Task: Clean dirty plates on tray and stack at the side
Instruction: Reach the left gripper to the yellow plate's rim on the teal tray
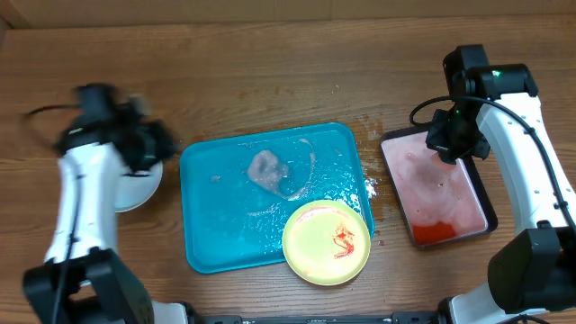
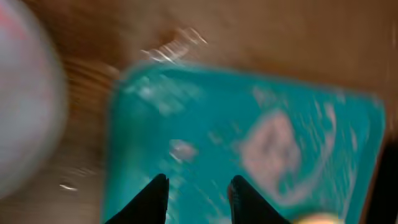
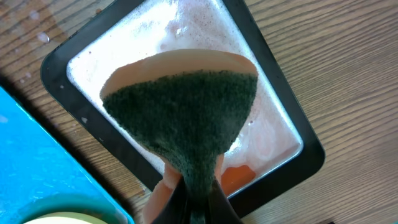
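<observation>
The turquoise tray (image 1: 225, 225) lies mid-table, wet, with a foam patch (image 1: 268, 171) on it. A pale yellow-green plate (image 1: 326, 241) smeared with red sauce rests on its near right corner. A pale plate (image 1: 137, 187) sits on the bare wood left of the tray. My left gripper (image 1: 148, 148) hovers over that plate's far edge, blurred. In the left wrist view the left gripper (image 2: 199, 177) is open with nothing between its fingers, over the tray (image 2: 205, 112). My right gripper (image 3: 200, 193) is shut on a sponge (image 3: 186, 118), green side showing, above the black-rimmed tray (image 3: 292, 143).
The black-rimmed tray (image 1: 481, 202) stands right of the turquoise one and holds pinkish foamy water with a red-orange pool at its near end. Water drops (image 1: 371, 184) spot the wood between the two trays. Bare wood runs along the back of the table.
</observation>
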